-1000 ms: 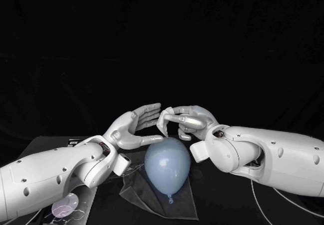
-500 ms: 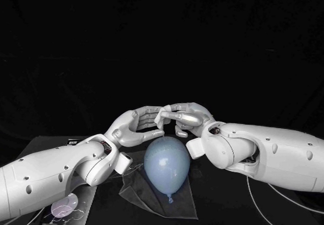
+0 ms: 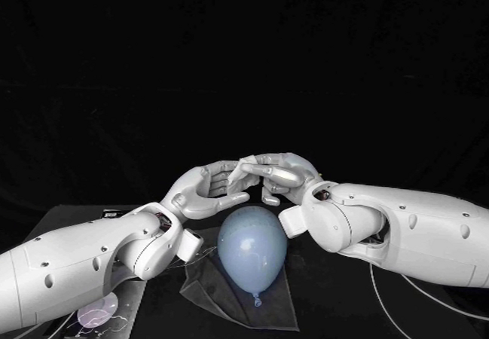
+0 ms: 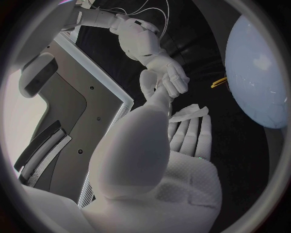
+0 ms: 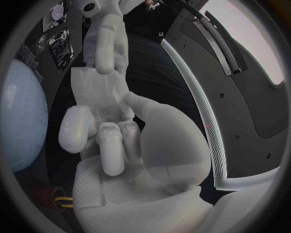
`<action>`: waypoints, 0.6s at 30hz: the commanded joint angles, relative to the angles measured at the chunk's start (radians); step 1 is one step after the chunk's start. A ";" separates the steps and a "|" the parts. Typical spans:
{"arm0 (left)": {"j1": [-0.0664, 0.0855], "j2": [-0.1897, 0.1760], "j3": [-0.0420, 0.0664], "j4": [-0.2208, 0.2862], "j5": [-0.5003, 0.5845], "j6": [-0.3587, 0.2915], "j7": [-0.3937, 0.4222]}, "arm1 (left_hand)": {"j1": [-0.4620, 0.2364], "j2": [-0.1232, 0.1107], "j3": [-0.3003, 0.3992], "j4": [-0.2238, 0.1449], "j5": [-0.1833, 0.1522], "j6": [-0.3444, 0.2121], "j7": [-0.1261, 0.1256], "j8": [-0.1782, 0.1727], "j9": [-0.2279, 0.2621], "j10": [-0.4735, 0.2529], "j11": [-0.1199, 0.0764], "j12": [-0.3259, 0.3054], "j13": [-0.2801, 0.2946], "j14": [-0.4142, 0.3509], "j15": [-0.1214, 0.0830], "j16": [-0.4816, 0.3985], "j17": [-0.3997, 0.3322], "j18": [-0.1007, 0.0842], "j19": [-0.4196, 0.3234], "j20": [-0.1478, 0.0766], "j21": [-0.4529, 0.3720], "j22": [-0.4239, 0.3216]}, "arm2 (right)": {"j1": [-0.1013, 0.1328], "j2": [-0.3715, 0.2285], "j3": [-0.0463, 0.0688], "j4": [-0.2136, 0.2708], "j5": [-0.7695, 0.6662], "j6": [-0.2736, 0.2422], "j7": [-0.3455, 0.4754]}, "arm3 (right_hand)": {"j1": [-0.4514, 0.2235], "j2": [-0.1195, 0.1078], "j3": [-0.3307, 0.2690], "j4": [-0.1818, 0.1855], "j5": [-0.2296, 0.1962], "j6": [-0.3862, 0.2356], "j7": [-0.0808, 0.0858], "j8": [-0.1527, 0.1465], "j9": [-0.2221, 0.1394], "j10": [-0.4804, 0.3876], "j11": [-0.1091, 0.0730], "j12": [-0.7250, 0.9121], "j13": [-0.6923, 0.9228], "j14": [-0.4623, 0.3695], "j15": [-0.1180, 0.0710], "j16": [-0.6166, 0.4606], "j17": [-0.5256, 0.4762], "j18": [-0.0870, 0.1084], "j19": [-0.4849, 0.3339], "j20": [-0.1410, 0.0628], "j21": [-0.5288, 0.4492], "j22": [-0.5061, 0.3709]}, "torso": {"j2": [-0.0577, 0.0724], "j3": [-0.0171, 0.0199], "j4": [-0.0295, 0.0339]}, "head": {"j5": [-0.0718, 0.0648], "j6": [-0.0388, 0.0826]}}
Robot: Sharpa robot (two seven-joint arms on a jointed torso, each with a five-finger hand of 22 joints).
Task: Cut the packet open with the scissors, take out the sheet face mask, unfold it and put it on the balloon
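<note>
Above the pale blue balloon [image 3: 252,249] my two hands meet. The right hand [image 3: 283,175] pinches a small folded white face mask [image 3: 244,177] in its fingertips. The left hand [image 3: 206,189] curls its fingers onto the same mask from the other side, thumb below. In the left wrist view the mask [image 4: 189,112] lies at the left fingertips, with the right hand [image 4: 159,73] beyond it and the balloon [image 4: 261,73] to the side. The right wrist view has the mask [image 5: 91,92] between the right hand [image 5: 115,141] and the left hand [image 5: 108,41]. The scissors are hidden.
The balloon lies on a dark grey cloth [image 3: 233,301] on the black table, knot toward me. A dark printed sheet with a pale round shape sits at the front left, beside the left forearm. A thin white cable [image 3: 395,319] trails under the right arm.
The left hand's fingers have curled in from spread onto the mask. The right hand has shifted slightly left toward it. The balloon has not moved.
</note>
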 commanded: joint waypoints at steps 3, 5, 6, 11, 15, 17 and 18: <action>0.001 0.005 0.002 0.003 0.064 0.031 -0.005 | -0.011 0.008 0.006 0.000 -0.005 0.025 0.122 0.006 0.004 0.038 0.009 0.000 0.002 0.064 0.006 0.013 0.011 -0.017 0.046 0.002 0.014 0.005 | 0.001 0.004 0.001 -0.003 0.009 0.056 -0.006 | -0.059 -0.029 -0.049 0.029 0.003 -0.057 0.035 -0.069 -0.034 0.065 0.034 -0.015 0.199 0.105 0.028 0.007 0.263 0.021 -0.015 0.017 -0.022 0.139 | 0.000 0.0005 0.0005 | 0.002 -0.001; 0.001 0.006 0.002 0.002 0.077 0.035 -0.009 | -0.004 0.023 0.021 -0.005 -0.005 0.055 0.124 0.020 0.010 0.084 0.013 0.006 0.006 0.120 0.009 0.030 0.020 -0.020 0.090 0.003 0.027 0.009 | 0.001 0.005 0.001 -0.003 0.007 0.069 -0.012 | -0.083 -0.038 -0.076 0.047 0.004 -0.069 0.044 -0.092 -0.045 0.062 0.042 -0.020 0.196 0.105 0.037 0.007 0.263 0.023 -0.020 0.027 -0.031 0.136 | 0.001 0.0005 0.0000 | 0.003 -0.002; 0.001 0.006 0.002 0.001 0.086 0.037 -0.011 | 0.001 0.031 0.029 -0.007 -0.005 0.071 0.125 0.029 0.013 0.109 0.013 0.010 0.008 0.143 0.008 0.037 0.024 -0.020 0.104 0.003 0.031 0.011 | 0.001 0.005 0.001 -0.003 0.005 0.077 -0.016 | -0.097 -0.043 -0.092 0.058 0.004 -0.072 0.045 -0.101 -0.048 0.061 0.044 -0.023 0.195 0.105 0.039 0.007 0.263 0.024 -0.022 0.030 -0.035 0.135 | 0.000 0.0005 -0.0003 | 0.003 -0.003; 0.001 0.007 0.002 -0.004 0.119 0.036 -0.020 | 0.013 0.098 0.114 -0.005 -0.004 0.204 0.113 0.084 0.030 0.300 -0.004 0.032 0.017 0.266 -0.014 0.070 0.040 -0.021 0.260 0.001 0.072 0.023 | 0.002 0.003 0.001 -0.003 -0.011 0.096 -0.037 | -0.135 -0.048 -0.141 0.098 0.004 -0.076 0.046 -0.124 -0.057 0.052 0.046 -0.038 0.185 0.104 0.042 0.005 0.259 0.030 -0.032 0.039 -0.053 0.130 | 0.000 0.0006 -0.0006 | 0.006 -0.004; 0.001 0.008 0.002 -0.010 0.138 0.033 -0.028 | 0.014 0.119 0.216 -0.001 -0.003 0.300 0.099 0.099 0.032 0.357 -0.021 0.028 0.013 0.308 -0.029 0.069 0.039 -0.004 0.294 -0.001 0.079 0.019 | 0.002 0.001 0.001 -0.003 -0.023 0.110 -0.051 | -0.152 -0.044 -0.175 0.127 0.004 -0.076 0.048 -0.139 -0.062 0.048 0.048 -0.046 0.179 0.102 0.043 0.003 0.253 0.033 -0.037 0.043 -0.063 0.127 | -0.001 0.0005 -0.0001 | 0.008 -0.003; 0.001 0.008 0.002 -0.011 0.145 0.030 -0.031 | 0.002 0.120 0.295 0.000 -0.007 0.338 0.096 0.092 0.030 0.388 -0.027 0.021 0.013 0.336 -0.037 0.067 0.037 0.007 0.311 -0.001 0.083 0.017 | 0.002 0.000 0.001 -0.002 -0.028 0.114 -0.054 | -0.158 -0.041 -0.187 0.139 0.005 -0.075 0.048 -0.144 -0.063 0.046 0.049 -0.049 0.178 0.102 0.044 0.002 0.251 0.034 -0.039 0.044 -0.067 0.126 | -0.001 0.0004 -0.0005 | 0.010 -0.002; 0.001 0.008 0.002 -0.012 0.148 0.027 -0.033 | -0.011 0.113 0.328 0.001 -0.005 0.348 0.097 0.085 0.028 0.396 -0.027 0.015 0.012 0.342 -0.038 0.062 0.034 0.008 0.315 0.000 0.082 0.016 | 0.002 -0.001 0.001 -0.002 -0.031 0.117 -0.056 | -0.160 -0.039 -0.195 0.146 0.005 -0.074 0.049 -0.147 -0.064 0.046 0.049 -0.050 0.177 0.102 0.044 0.002 0.251 0.034 -0.040 0.045 -0.068 0.126 | -0.001 0.0004 -0.0005 | 0.010 -0.002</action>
